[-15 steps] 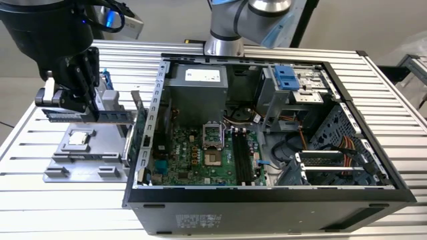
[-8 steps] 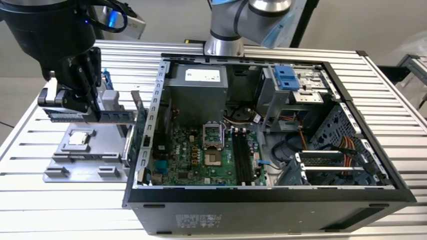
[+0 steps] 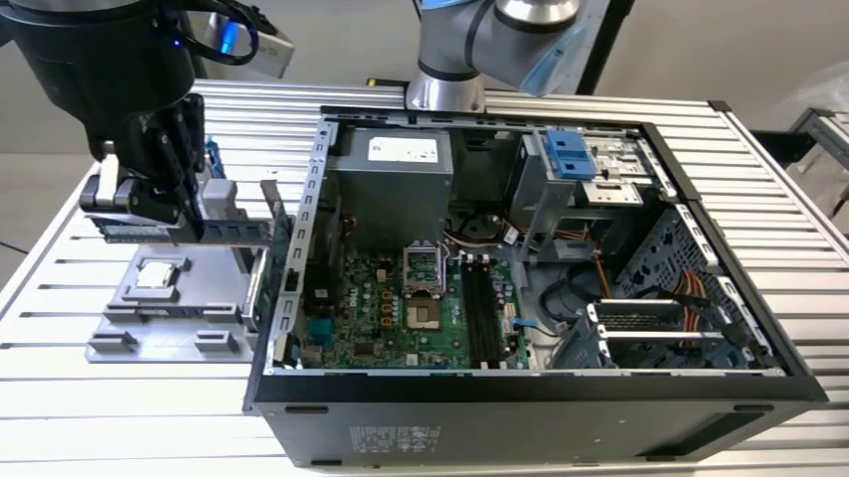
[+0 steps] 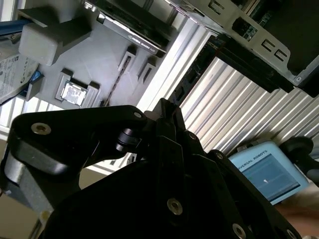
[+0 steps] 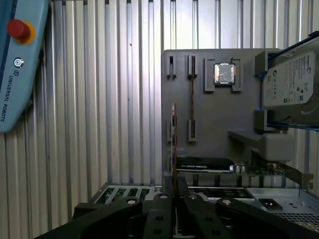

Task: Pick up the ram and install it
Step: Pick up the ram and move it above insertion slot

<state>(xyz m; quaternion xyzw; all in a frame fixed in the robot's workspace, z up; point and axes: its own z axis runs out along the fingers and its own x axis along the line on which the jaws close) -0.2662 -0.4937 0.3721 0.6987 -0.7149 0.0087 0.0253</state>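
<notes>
Claw (image 3: pixel 143 221) fingers are drawn narrow onto the ram (image 3: pixel 213 232), gripping the thin green stick near its middle so both ends jut out level above the grey holder block (image 3: pixel 119 333) on the tabletop (image 3: pixel 133 417). In the first wrist view the ram (image 5: pixel 173 144) runs edge-on straight out from between the claw (image 5: pixel 174 191) tips, just beside a second stick (image 5: pixel 192 94) seated in the holder. The main risk looks like leverage. With board hanging past the grip on both sides, any knock could swivel it in the claw, and a skewed stick would not meet the memory slots (image 3: pixel 480 318) squarely. One end sits near the upright graphics card (image 5: pixel 204 164) and the side wall of the computer case (image 3: pixel 298 229), so carrying it across too low could catch either one. Pressing it down tilted or off the slot line could strain the board or the socket instead of seating it.
</notes>
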